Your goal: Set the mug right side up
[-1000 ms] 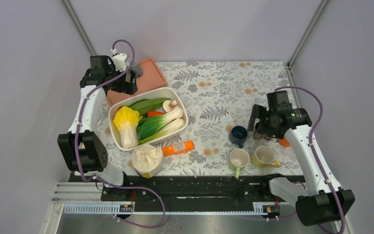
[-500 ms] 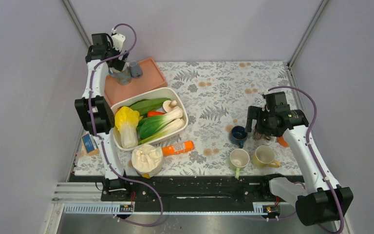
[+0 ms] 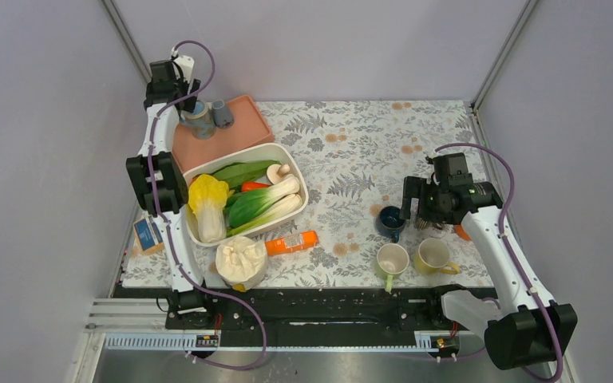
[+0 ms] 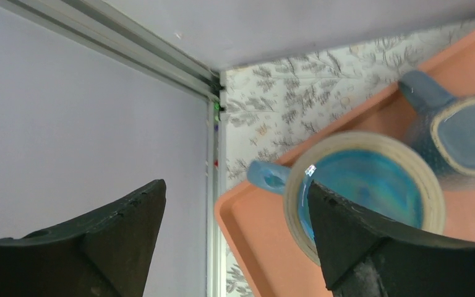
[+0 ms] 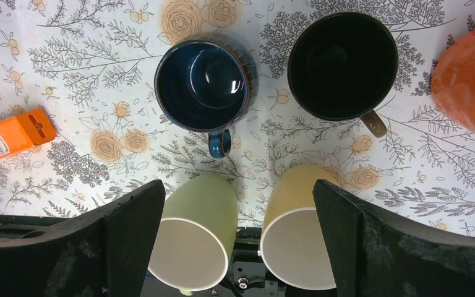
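The left end effector (image 4: pixel 236 185) hangs at the far left corner of the tabletop (image 5: pixel 99 62) with its fingers spread wide and nothing between them. Just beyond and below it, on the pink tray (image 4: pixel 253 247), stands the tan-rimmed mug (image 4: pixel 371 185), right side up, its glossy blue inside open to the wrist camera and its blue handle pointing toward the gap between the fingers. The finger on the right of that view covers part of the mug's rim; whether it touches the mug cannot be told. Close beside the mug, farther out on the same side, sits a grey-blue mug (image 4: pixel 470 133) on the same tray; which way up it stands is unclear. The right end effector (image 5: pixel 238 184) hovers over a cluster of cups, fingers likewise held far apart and gripping nothing. Ahead of it stand a dark blue mug (image 5: pixel 203 83) and a black mug (image 5: pixel 343 65), both mouth up, with an orange mug (image 5: pixel 470 74) off past its right-hand finger. Below it, between the fingers, a pale green mug (image 5: pixel 195 235) and a yellow mug (image 5: pixel 300 232) stand side by side. An orange packet (image 5: pixel 9 136) lies well off to the other side.
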You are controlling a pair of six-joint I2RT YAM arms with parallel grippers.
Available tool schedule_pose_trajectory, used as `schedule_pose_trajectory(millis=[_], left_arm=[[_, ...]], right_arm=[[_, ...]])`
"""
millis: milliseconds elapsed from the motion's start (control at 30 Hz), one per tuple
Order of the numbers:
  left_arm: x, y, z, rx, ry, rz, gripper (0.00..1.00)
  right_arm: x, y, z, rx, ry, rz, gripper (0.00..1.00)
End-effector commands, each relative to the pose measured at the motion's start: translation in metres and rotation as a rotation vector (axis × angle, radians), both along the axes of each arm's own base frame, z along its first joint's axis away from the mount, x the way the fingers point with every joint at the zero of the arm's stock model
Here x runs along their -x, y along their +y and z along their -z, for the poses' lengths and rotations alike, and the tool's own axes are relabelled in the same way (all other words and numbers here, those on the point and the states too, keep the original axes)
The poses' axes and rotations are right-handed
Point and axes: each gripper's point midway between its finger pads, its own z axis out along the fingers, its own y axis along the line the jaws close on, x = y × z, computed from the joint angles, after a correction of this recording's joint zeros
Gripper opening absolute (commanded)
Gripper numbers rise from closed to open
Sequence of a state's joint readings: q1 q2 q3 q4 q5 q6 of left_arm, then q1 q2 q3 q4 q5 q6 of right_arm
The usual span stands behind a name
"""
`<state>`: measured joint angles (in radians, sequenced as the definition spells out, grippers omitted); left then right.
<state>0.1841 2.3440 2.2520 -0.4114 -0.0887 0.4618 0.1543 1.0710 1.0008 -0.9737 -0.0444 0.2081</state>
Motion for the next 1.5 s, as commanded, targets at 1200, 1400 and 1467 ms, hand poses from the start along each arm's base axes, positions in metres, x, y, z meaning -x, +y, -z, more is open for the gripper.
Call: schedule_pose_trajectory(millis=[1200,1400,1467], left_arm=[[0.118,-0.056,-0.041,0.268,0.198,0.607,0.92],[0.134,-0.032,0.021,0.105,0.363,0.703,0.81],[0.132,-0.025,0.031,0.082,0.382,0.708,0.82]], right_arm=[[-0.007,0.003,-0.010,-0.017,-0.076,-0.036,0.99],[-0.007,0.004,-0.012,-0.022,-0.085,-0.039,1.00],[-0.006,0.005,-0.014,-0.027,-0.094,-0.040,0.99]])
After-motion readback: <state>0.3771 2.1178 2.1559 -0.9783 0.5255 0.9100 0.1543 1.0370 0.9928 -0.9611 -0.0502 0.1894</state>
